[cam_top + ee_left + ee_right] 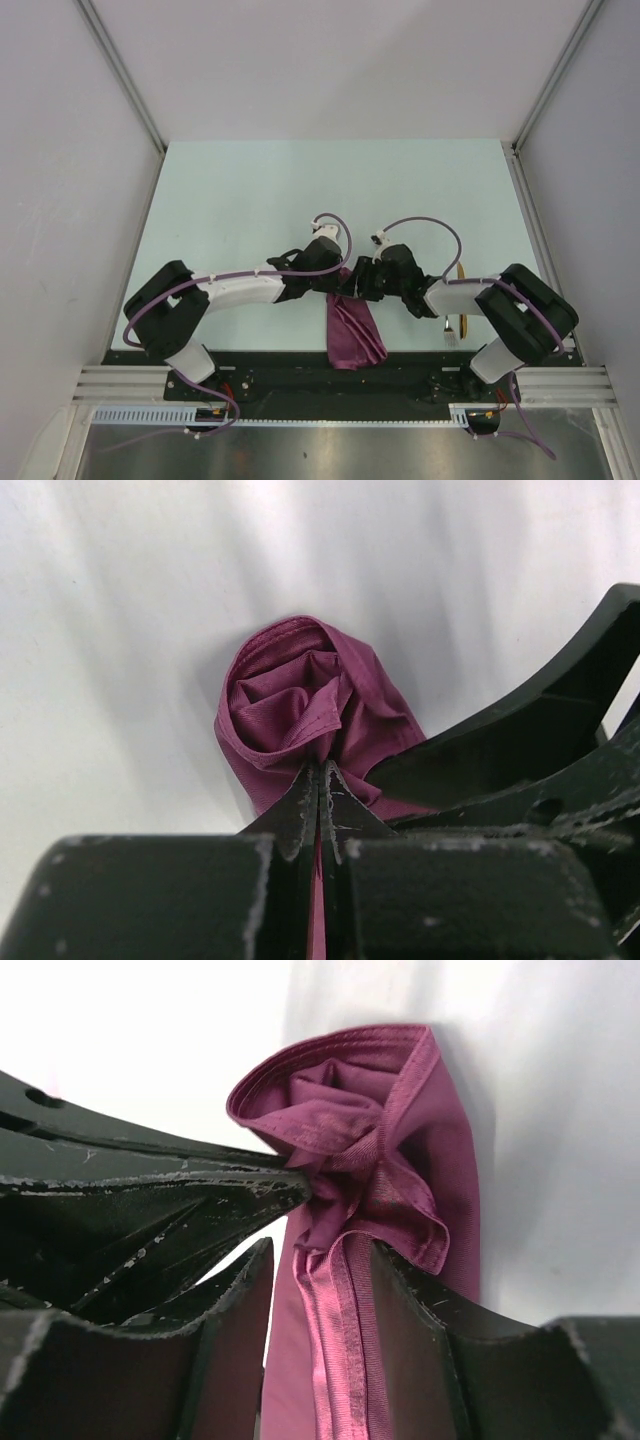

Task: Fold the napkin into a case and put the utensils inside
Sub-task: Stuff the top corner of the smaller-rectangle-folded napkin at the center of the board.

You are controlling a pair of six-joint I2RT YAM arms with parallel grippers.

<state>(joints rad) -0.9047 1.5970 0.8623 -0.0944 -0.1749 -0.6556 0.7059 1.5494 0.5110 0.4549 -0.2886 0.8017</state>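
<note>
Left pincer clenched on a bunched fold of the napkin, the cloth pinched flat between my tips. Right pincer released: fingers apart, with a hemmed edge running loose between them. The napkin lies crumpled at the middle of the desk, near edge. The utensils lie to its right, partly hidden by my right arm.

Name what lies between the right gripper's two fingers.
A hemmed strip of the napkin runs between the right gripper and its parted fingers; the right wrist view shows this.
</note>
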